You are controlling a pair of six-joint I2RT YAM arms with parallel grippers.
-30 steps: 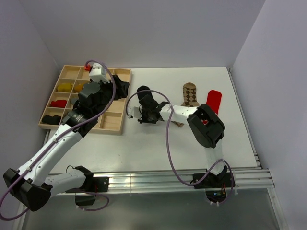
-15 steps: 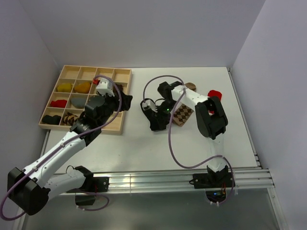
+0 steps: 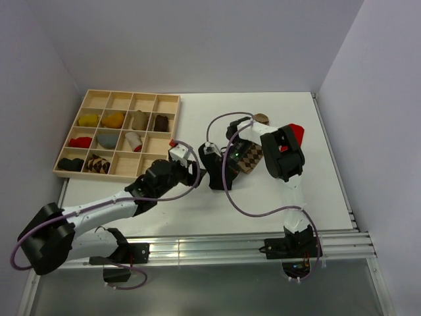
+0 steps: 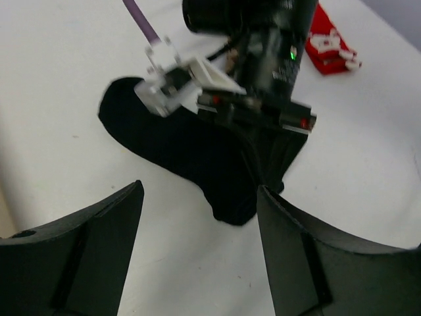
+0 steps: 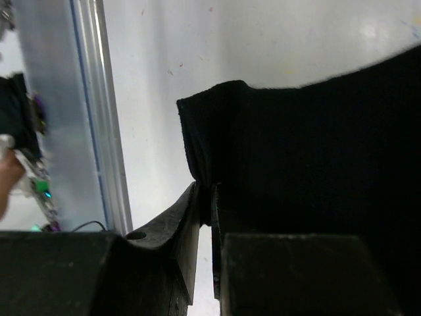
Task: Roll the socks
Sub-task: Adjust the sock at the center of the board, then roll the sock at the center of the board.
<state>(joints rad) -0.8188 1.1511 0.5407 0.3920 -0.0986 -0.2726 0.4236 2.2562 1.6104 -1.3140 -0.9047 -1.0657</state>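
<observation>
The black sock [image 3: 217, 180] lies on the white table at the middle. My right gripper [image 3: 214, 170] is shut on its edge; the right wrist view shows the fabric [image 5: 316, 145] pinched between the closed fingers [image 5: 191, 217]. My left gripper [image 3: 193, 172] is open and empty just left of the sock; in its wrist view the sock [image 4: 177, 148] lies ahead of the spread fingers [image 4: 99, 250]. The argyle sock [image 3: 250, 157] lies under the right arm. The red sock [image 3: 296, 130] lies at the right and also shows in the left wrist view [image 4: 329, 43].
A wooden compartment tray [image 3: 170, 100] at the back left holds small yellow, orange, red, grey and dark bundles. An aluminium rail [image 3: 217, 245] runs along the near edge and shows in the right wrist view [image 5: 92, 112]. Purple cables loop over both arms.
My left arm has swung from over the tray down to the table middle, beside the black sock. My right gripper has moved the black sock nearer, and the argyle sock has stayed in place.
</observation>
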